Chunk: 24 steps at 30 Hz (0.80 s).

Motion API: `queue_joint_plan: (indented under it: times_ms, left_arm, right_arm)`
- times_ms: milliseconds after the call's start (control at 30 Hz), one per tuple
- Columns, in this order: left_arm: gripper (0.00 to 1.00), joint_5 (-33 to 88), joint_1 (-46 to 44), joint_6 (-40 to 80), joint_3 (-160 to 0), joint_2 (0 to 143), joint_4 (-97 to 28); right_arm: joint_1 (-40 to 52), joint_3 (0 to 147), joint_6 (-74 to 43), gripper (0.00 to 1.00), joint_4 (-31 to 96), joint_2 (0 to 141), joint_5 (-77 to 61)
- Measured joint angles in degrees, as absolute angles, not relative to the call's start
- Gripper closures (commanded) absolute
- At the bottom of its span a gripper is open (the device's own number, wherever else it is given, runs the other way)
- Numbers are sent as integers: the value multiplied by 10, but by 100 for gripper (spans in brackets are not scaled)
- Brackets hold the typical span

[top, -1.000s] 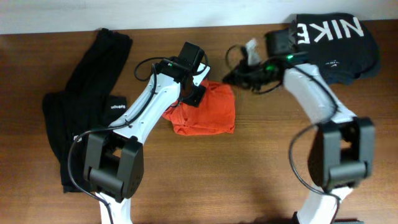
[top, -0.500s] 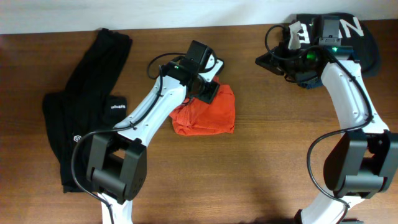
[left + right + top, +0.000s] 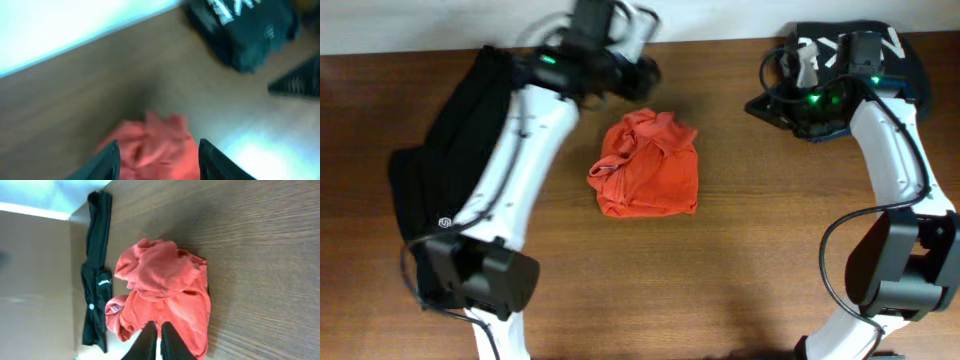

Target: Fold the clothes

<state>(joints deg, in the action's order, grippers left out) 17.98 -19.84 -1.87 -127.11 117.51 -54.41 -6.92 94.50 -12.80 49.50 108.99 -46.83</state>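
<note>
The orange-red T-shirt [image 3: 647, 168] lies crumpled in a heap at the middle of the table, its lettering hidden. It also shows in the left wrist view [image 3: 150, 145] and the right wrist view [image 3: 165, 290]. My left gripper [image 3: 642, 75] is lifted behind the shirt, blurred; its fingers [image 3: 160, 161] are open and empty above the heap. My right gripper [image 3: 758, 104] hangs to the right of the shirt, apart from it; its fingers [image 3: 159, 341] are shut and empty. A long black garment [image 3: 450, 170] lies at the left, also seen in the right wrist view [image 3: 97, 280].
A dark folded garment with white NIKE lettering [image 3: 895, 55] lies at the back right corner, partly under my right arm, and shows in the left wrist view [image 3: 245, 30]. The white wall edge [image 3: 420, 25] runs along the back of the wooden table [image 3: 720, 280].
My left gripper has let go of the orange-red shirt and swung up and back. My right gripper has pulled away to the right. The shirt now lies uncovered.
</note>
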Motion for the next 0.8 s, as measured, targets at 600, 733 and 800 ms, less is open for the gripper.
queue_joint_plan:
  times_ms: [600, 733, 800]
  left_arm:
    - [49, 69, 22, -19, -1357, 1169, -696]
    - [48, 65, 53, -18, -1357, 1169, -697]
    - [49, 64, 65, -19, -1357, 1169, -700]
  right_arm:
    - [356, 945, -137, 36, 426, 1096, -109]
    - [393, 945, -128, 34, 391, 1126, -54]
    - [401, 945, -108, 35, 377, 1145, -41]
